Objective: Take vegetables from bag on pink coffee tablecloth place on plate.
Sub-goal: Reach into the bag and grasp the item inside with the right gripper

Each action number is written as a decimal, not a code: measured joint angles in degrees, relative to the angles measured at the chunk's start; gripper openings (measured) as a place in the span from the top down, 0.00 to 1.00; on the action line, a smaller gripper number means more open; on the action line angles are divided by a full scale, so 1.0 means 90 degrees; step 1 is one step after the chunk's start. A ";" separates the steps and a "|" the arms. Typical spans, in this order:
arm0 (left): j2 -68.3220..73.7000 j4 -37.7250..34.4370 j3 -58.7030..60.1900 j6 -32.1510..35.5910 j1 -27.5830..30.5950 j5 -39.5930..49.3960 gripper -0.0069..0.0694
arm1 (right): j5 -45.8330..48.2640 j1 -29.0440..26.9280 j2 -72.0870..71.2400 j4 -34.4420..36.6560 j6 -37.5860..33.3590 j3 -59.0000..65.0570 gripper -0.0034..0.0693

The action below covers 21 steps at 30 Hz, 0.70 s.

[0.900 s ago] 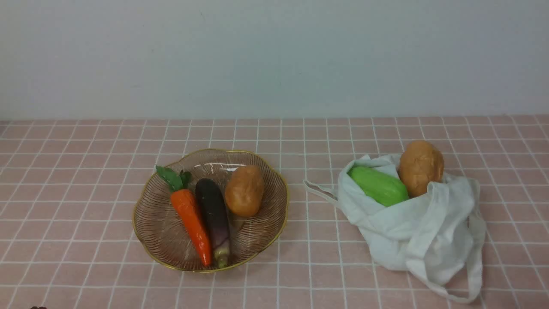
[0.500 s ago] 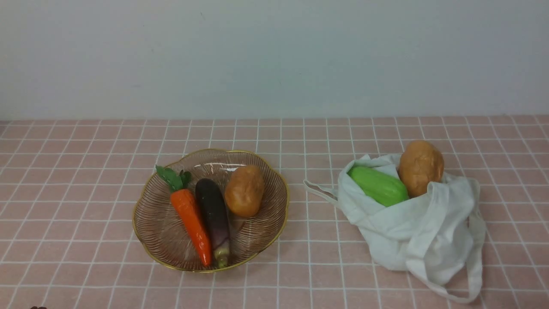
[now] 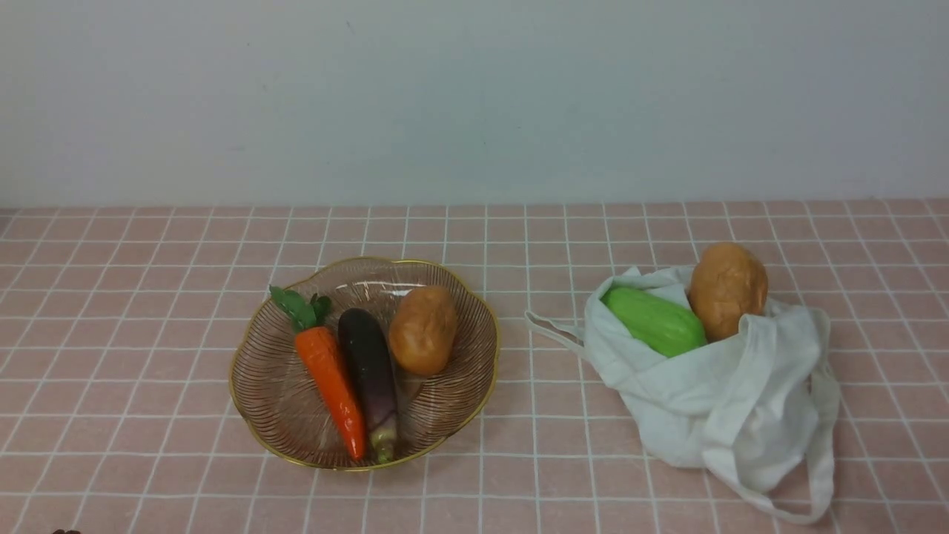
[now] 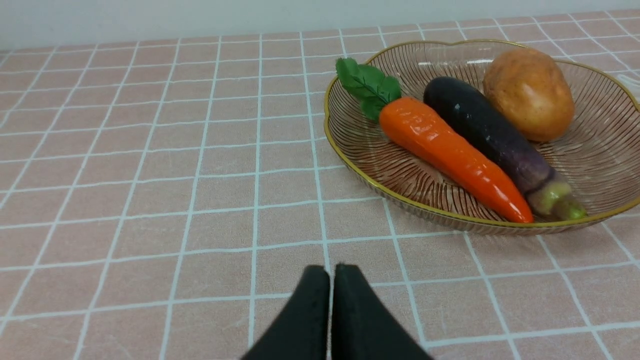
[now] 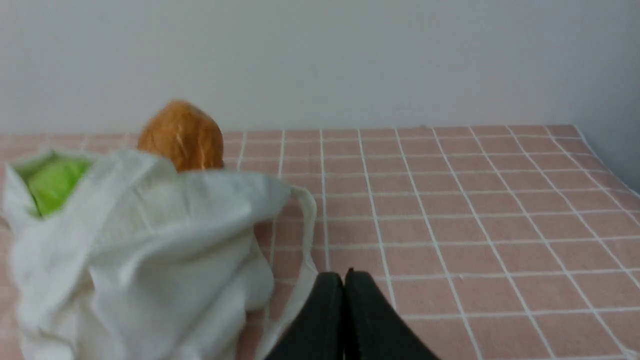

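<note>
Clenched, empty: left pincer point(image 4: 330, 270), right pincer point(image 5: 344, 275). Bagged lumpy brown potato point(image 3: 727, 289) seems firm; grasp its exposed middle.

Nothing looks different from a moment ago. In the front view the bag point(image 3: 726, 400), the vegetables point(image 3: 656, 320) in it and the plate point(image 3: 274, 400) sit in just the same spots.

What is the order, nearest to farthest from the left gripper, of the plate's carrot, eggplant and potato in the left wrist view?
1. Carrot, on the side of the plate facing the left gripper.
2. Eggplant, in the middle, beside it.
3. Potato, on the far side.
</note>
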 joint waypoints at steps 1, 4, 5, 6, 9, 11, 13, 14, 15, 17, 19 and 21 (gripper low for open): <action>0.0000 0.0000 0.0000 0.0000 0.0000 0.0000 0.92 | -0.0363 0.0000 0.0000 0.0190 0.0269 0.0000 0.97; 0.0000 0.0000 0.0000 0.0000 0.0000 0.0000 0.92 | -0.1494 0.0000 0.0000 0.0788 0.1133 0.0000 0.97; 0.0000 0.0000 0.0000 0.0000 0.0000 0.0000 0.92 | -0.1874 0.0000 0.0000 0.0917 0.1351 0.0000 0.97; 0.0000 0.0000 0.0000 0.0000 0.0000 0.0000 0.92 | -0.2042 0.0000 0.0000 0.0958 0.1429 0.0000 0.97; 0.0000 0.0000 0.0000 0.0000 0.0000 0.0000 0.92 | -0.2374 0.0000 0.0000 0.1023 0.1462 0.0000 0.97; 0.0000 0.0000 0.0000 0.0000 0.0000 0.0000 0.92 | -0.2483 0.0000 0.0000 0.1055 0.1462 0.0000 0.97; 0.0000 0.0000 0.0000 0.0000 0.0000 0.0000 0.92 | -0.2634 0.0000 0.0000 0.1133 0.1555 0.0000 0.97; 0.0000 0.0000 0.0000 0.0000 0.0000 0.0000 0.92 | -0.2823 0.0000 0.0000 0.1210 0.1655 0.0000 0.97; 0.0000 0.0000 0.0000 0.0000 0.0000 0.0000 0.92 | -0.3105 0.0000 0.0000 0.1293 0.1803 0.0000 0.97; 0.0000 0.0000 0.0000 0.0000 0.0000 0.0000 0.92 | -0.3470 0.0000 0.0000 0.1344 0.2009 0.0000 0.97; 0.0000 0.0000 0.0000 0.0000 0.0000 0.0000 0.92 | -0.3552 0.0000 0.0095 0.1365 0.2435 -0.0365 0.97; 0.0000 0.0000 0.0000 0.0000 0.0000 0.0000 0.92 | -0.3145 0.0000 0.0415 0.1109 0.2626 -0.1090 0.97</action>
